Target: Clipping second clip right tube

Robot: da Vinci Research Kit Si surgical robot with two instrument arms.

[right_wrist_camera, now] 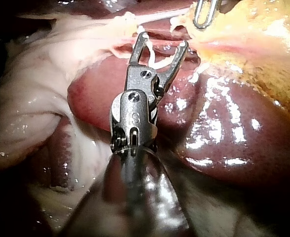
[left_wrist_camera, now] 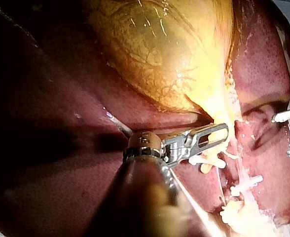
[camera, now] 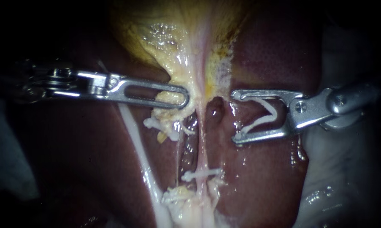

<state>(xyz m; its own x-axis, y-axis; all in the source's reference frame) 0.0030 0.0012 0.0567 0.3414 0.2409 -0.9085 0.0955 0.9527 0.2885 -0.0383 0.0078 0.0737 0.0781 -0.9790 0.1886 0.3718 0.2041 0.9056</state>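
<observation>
**Loaded jaws beside the right tube, not yet around it**

Endoscope view: The left instrument [camera: 183, 98] comes in from the left, its shaft lost in shadow. Its slim, slotted steel jaws lie closed on the pale yellow neck of the gallbladder [camera: 173, 38] at centre; yellow tissue shows through the slot. The right instrument [camera: 236, 116] enters from the right edge, which cuts off its shaft. Its jaws stand wide apart in a V and carry a white open clip [camera: 264, 116] that touches both. The right tube [camera: 204, 143], a thin pale glistening strand, runs down the centre. The jaw tips sit just to its right, apart from it. Lower centre, a white set clip [camera: 201, 174] crosses this tube. Another white clip [camera: 163, 126] sits below the left jaws. A white strand [camera: 135, 135] slants down the lower left. Wet, dark red liver [camera: 266, 181] fills the rest.

Left wrist view: The left instrument [left_wrist_camera: 223, 133] has its jaws pressed together on tissue where the veined, glossy gallbladder [left_wrist_camera: 169, 54] narrows. Beyond them only the tips of the right instrument [left_wrist_camera: 283, 136] show. The set clip [left_wrist_camera: 246, 183] lies on the strand beside the jaws.

Right wrist view: The right instrument [right_wrist_camera: 163, 42] holds its forked jaws spread, with the open clip [right_wrist_camera: 156, 64] bent between them. Smooth, shiny liver [right_wrist_camera: 224, 123] lies under and beside it. Ahead, only the looped tip of the left instrument [right_wrist_camera: 204, 15] is visible. The tube is hard to pick out here.
</observation>
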